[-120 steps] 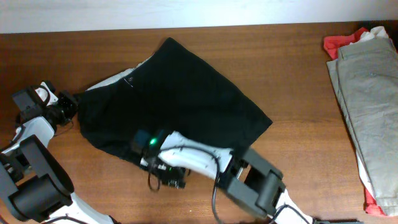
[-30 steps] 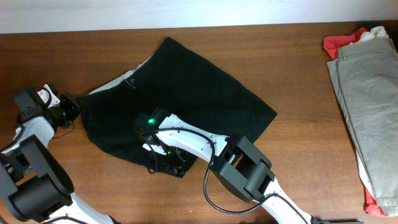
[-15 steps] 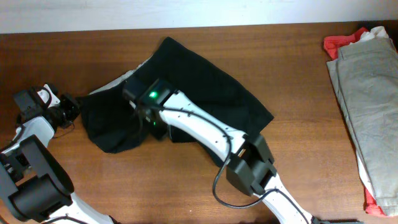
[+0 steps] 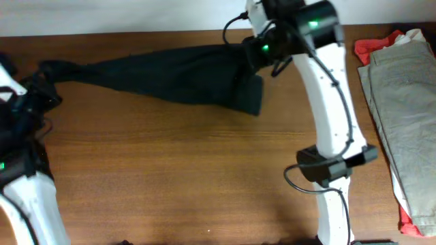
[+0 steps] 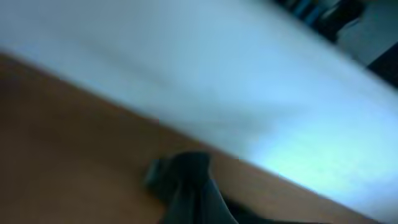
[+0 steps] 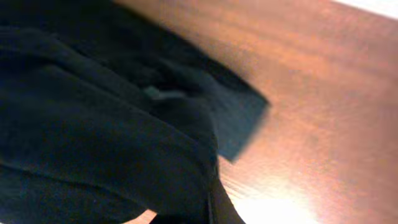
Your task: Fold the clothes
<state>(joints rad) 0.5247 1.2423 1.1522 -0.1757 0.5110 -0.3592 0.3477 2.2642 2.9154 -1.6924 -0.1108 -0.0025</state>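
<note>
— Any lettering legible on the table (image 4: 170, 177)?
— None. Seen from overhead, the black garment (image 4: 170, 75) is plain dark cloth, and the beige trousers (image 4: 402, 102) at the right edge show no tag or print that can be read.
— And the red cloth (image 4: 371, 47) beneath them?
— Only parts of it show, unmarked.
— The wrist cameras?
— Both views are blurred; nothing in them resolves into a word, brand or number.

Your garment (image 4: 170, 78) is plain black, and the table (image 4: 170, 177) is reddish-brown with a wood grain. Off to the right of your right tool (image 4: 251, 51) are plain khaki trousers (image 4: 402, 102) and a red cloth (image 4: 371, 47). The arm (image 4: 327, 88) is white, with a green light.
</note>
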